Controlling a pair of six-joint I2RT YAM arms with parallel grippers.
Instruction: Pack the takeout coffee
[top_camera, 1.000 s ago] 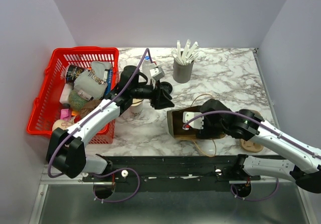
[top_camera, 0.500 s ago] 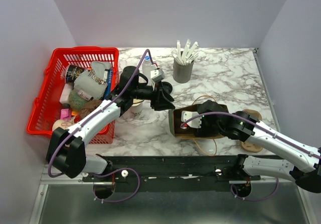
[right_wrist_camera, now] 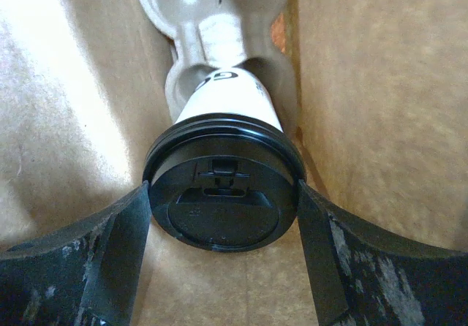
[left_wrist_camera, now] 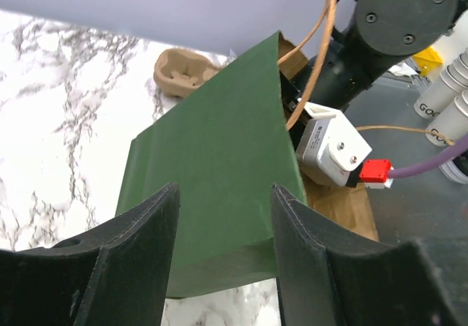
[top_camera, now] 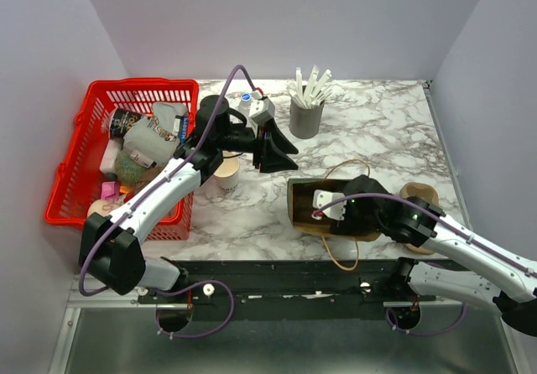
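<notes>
the takeout coffee (right_wrist_camera: 219, 158) sits inside the paper bag (left_wrist_camera: 212, 143), its base in a cup well of the grey pulp holder (right_wrist_camera: 212, 12) at the far end. the black lid faces the right wrist camera.

the right tool (right_wrist_camera: 221, 220) is inside the bag and grips the coffee at the lid rim, one finger against each side. the left tool (left_wrist_camera: 224, 194) hangs above the bag with its jaws apart and nothing between them. it is not touching the bag.

the bag rests on the marble surface (top_camera: 377, 131), standing upright, with one cord handle at the near side and one at the back. well apart to the left are the plain cream cup (top_camera: 225, 173) and the red basket (top_camera: 84, 139). the grey cup of sticks (top_camera: 306, 118) stands further back.

faults i judge possible from here:
- lid pops off. cause: the grip is on the lid rim only, so any pull back lifts the lid rather than the cup.
- cup leaves the holder well. cause: release before the base is fully seated.
- bag slides or follows the arm out. cause: nothing holds the bag down.
- cord handles snag the right arm on its way out.
</notes>
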